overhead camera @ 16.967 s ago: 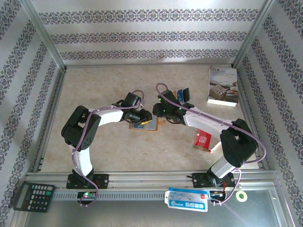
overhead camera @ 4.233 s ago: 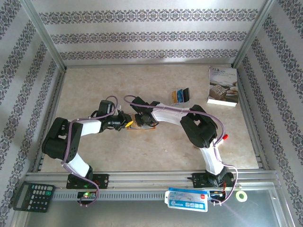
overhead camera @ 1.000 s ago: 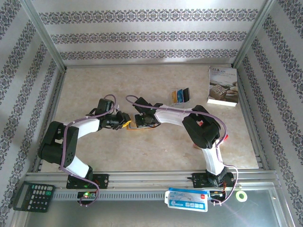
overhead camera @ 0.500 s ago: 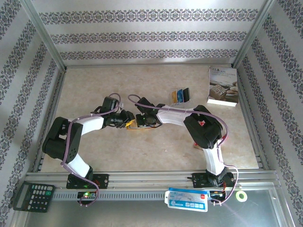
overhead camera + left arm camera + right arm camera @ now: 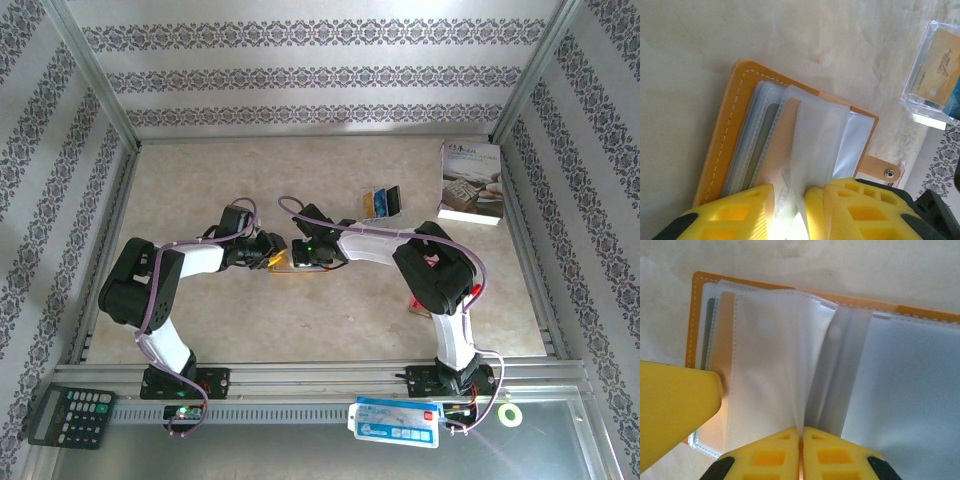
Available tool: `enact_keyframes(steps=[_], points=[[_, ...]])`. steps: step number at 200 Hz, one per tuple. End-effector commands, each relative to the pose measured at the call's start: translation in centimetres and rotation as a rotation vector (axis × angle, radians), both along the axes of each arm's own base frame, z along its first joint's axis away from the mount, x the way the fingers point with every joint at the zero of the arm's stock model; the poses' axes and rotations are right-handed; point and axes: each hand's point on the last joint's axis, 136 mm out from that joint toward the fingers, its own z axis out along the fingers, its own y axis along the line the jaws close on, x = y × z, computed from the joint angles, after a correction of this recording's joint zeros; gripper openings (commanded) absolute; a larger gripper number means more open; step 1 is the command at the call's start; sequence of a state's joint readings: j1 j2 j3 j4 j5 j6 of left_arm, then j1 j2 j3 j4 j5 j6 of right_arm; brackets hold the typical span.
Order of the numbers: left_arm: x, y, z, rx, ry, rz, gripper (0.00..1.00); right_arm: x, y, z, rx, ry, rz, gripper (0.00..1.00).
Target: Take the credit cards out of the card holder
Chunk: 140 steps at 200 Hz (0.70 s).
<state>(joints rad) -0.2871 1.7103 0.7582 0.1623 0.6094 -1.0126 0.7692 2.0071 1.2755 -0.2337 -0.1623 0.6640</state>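
Noting the layout, largest item first. The table point(image 5: 200, 180) is beige stone-pattern. Both arms reach to its middle, where the card holder point(image 5: 735, 125) lies open and flat, orange cover down.

You have the left gripper point(image 5: 790, 197) at the holder's left end and the right gripper point(image 5: 801, 432) meeting it from the right. Both are at the holder, so neither is nearer. A clear stand point(image 5: 382, 202) with cards in it sits well apart, toward the far right.

- **Right gripper:** the fingers are pressed together, pinching one clear sleeve point(image 5: 770, 355) and holding that leaf up off the stack.
- **Tan card point(image 5: 782, 135):** it sits in a pocket beside that leaf. Its long axis runs across the left gripper's approach, and its long side lies at that gripper's yellow finger.
- **Left gripper:** the jaws stand slightly apart at that long side. You cannot tell from the left wrist view whether the pads actually bite.

Judgement: the draw should run straight back across the card's long axis, toward the left wrist. A skewed pull would likely drag the whole holder.
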Motion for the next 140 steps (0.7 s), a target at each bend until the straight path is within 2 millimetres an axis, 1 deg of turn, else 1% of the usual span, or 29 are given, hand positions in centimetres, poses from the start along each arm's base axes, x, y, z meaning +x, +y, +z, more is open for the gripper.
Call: enact_keyframes(steps=[1,39,84,108,140], points=[[0.4,-0.8,-0.2,-0.019,0.008,-0.002,0.3,-0.1,0.5,1.2,0.057,0.0,-0.001,0.1],[0.0,-1.0,-0.8,-0.022,0.026,-0.018,0.21,0.0,0.3,1.6,0.081,-0.007,-0.009,0.1],[0.0,-1.1,-0.5,0.014,0.018,-0.036,0.15,0.0,0.1,1.6,0.087,-0.005,-0.011,0.09],[-0.2,-1.1,-0.1,0.044,0.006,-0.049,0.14,0.1,0.0,1.4,0.079,-0.003,-0.019,0.09],[-0.8,-0.7,-0.4,0.11,0.016,-0.072,0.15,0.2,0.0,1.3,0.081,-0.003,-0.023,0.09]])
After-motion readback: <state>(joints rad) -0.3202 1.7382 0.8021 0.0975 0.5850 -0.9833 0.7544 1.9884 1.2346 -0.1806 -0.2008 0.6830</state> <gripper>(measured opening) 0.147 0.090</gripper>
